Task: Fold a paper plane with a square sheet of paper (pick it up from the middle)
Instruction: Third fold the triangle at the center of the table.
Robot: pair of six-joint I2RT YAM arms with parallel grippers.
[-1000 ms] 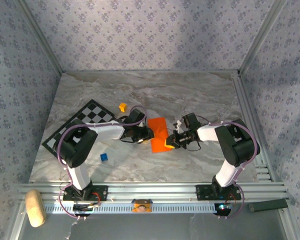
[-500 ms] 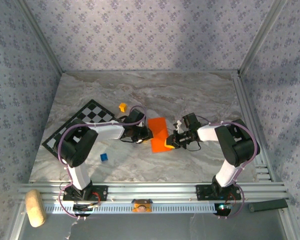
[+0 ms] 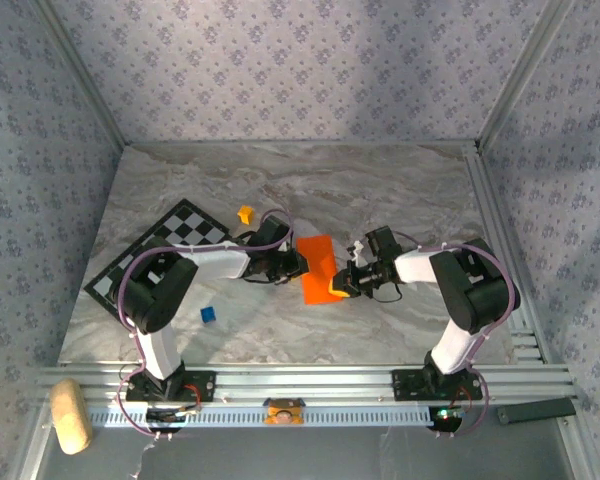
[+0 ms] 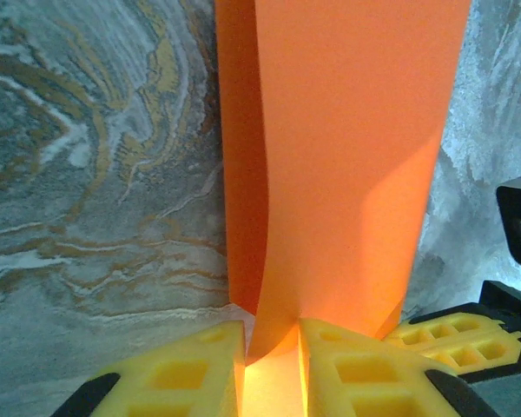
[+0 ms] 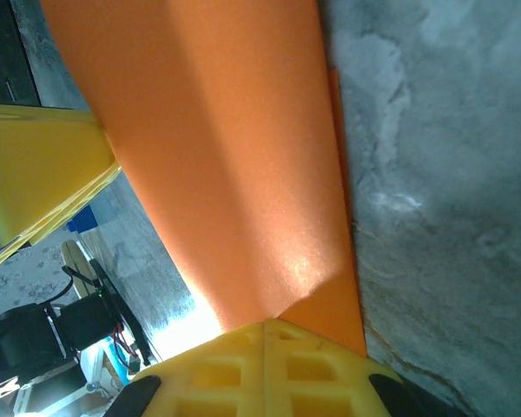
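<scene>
Left wrist view: the limp, thin sheet of paper [image 4: 330, 156] sits loosely between the left arm's part-open jaws at six o'clock.

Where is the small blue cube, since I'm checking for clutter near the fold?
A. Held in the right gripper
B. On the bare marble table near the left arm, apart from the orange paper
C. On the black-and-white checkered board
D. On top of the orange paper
B: the top view shows the small blue cube alone on the marble table, nearer than the checkered board and left of the orange paper.
</scene>
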